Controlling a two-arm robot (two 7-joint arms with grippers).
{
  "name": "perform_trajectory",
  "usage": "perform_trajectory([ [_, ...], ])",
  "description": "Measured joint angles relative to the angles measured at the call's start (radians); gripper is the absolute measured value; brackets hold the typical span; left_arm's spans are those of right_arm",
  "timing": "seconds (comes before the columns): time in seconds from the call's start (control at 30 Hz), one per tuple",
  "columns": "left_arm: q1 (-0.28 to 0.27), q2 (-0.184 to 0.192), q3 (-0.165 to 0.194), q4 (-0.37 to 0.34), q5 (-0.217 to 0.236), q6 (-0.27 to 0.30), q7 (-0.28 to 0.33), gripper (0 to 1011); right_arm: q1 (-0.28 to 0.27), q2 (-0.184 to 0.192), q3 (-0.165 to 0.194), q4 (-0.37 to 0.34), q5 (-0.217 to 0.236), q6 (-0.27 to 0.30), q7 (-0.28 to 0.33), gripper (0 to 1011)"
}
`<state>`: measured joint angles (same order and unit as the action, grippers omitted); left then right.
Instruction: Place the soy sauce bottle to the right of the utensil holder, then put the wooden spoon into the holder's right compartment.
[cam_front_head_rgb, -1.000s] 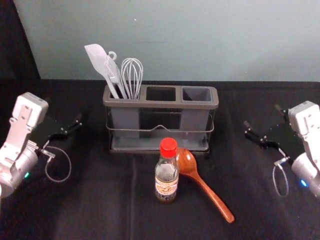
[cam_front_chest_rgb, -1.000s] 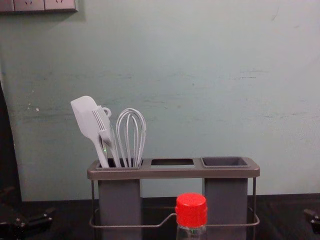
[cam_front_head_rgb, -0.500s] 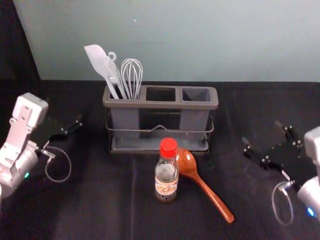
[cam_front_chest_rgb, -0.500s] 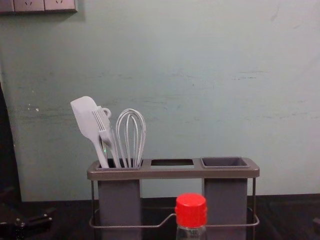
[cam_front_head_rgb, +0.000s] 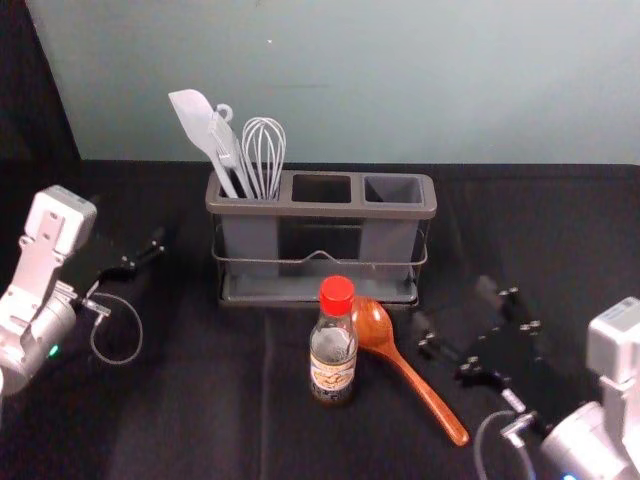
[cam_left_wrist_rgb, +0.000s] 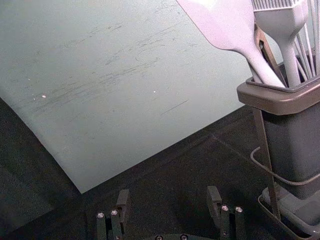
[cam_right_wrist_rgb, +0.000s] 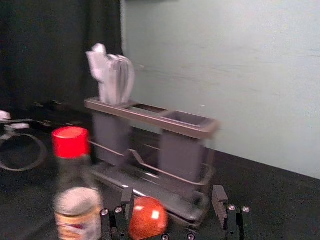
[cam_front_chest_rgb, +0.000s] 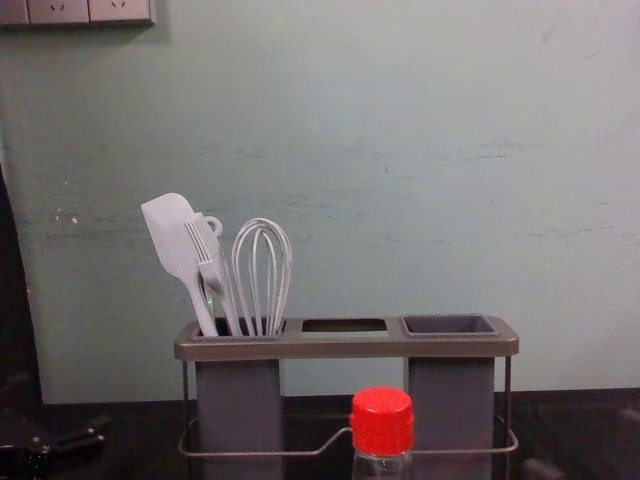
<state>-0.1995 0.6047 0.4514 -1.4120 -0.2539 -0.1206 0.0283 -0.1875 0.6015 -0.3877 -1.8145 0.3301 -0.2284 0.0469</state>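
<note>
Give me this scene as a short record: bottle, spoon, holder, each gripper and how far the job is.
Soy sauce bottle: upright, in front of the holder
Wooden spoon: lying right of the bottle, bowl toward the holder
Utensil holder: spatula, brush and whisk in left compartment; none standing in middle or right
Left gripper: open, left of the holder
Right gripper: open, empty, right of the spoon's bowl
Job status: neither placement done
</note>
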Motion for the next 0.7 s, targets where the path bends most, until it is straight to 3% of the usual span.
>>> perform_trajectory([
  [0.33,0.000,0.000,0.000,0.000,0.000,0.000,0.000,1000,0.039,-0.075,-0.080,-0.001,-0.008,0.009,0.098,1002],
  [0.7,0.000,0.000,0.000,0.000,0.000,0.000,0.000,1000,0.077,-0.136,-0.111,0.012,-0.051,0.041,0.135,1002],
])
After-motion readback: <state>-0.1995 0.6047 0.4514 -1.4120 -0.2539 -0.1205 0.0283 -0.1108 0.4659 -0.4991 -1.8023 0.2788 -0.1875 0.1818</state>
